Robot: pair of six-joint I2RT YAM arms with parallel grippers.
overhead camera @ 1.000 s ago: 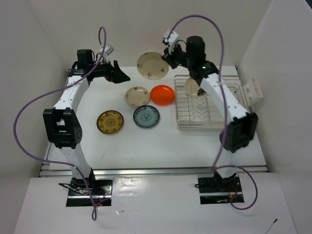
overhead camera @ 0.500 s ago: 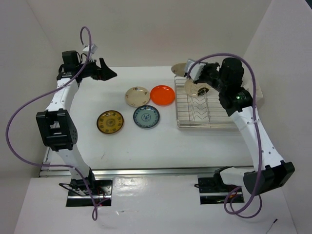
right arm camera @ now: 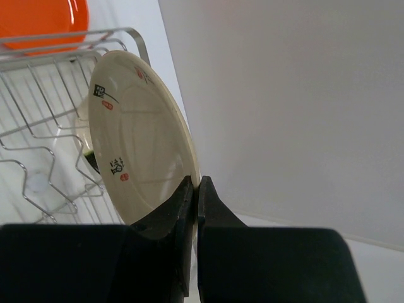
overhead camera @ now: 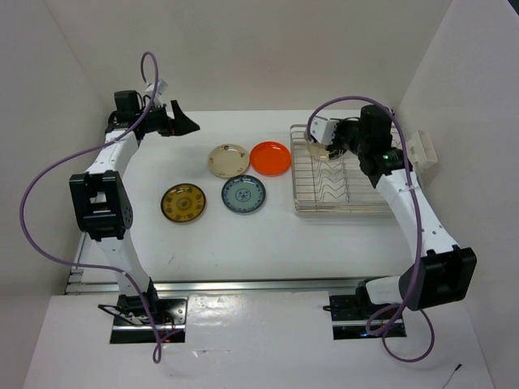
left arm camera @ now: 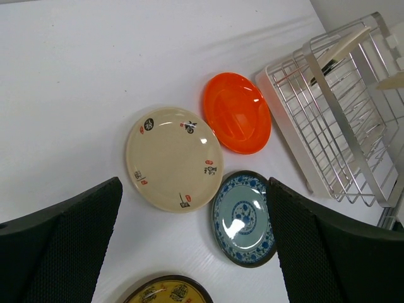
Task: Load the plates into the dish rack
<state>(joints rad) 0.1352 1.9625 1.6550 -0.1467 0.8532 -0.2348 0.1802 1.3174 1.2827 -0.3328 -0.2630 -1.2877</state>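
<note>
At the far left of the table [overhead camera: 259, 243], the left gripper [overhead camera: 184, 123] is hovering above the surface with its fingers [left arm camera: 76, 233] spread wide and nothing between them. Its wrist camera is looking down on the loose plates. To the right of it, four plates are lying flat on the table outside the dish rack [overhead camera: 349, 201]. The yellow-brown plate [overhead camera: 183, 203] is sitting nearest the arm bases on the left. The cream plate [overhead camera: 229, 160] is lying farther back, and the blue-grey plate [overhead camera: 243, 194] is resting just in front of it. In the left wrist view their rims are looking close to touching. The orange plate [overhead camera: 270, 158] is lying beside the cream one, close to the left side of the rack. Farther right, the right gripper [right arm camera: 196, 184] is pinching the rim of a second cream plate [right arm camera: 142, 142]. It is holding this plate on edge over the rack's far left corner, tilted a little. A pale shape [right arm camera: 82, 129] is showing behind it among the wires, possibly another plate, though too little is visible to be sure. Beyond the rack's right side, a small white holder [overhead camera: 422, 150] is standing at the table's edge.
</note>
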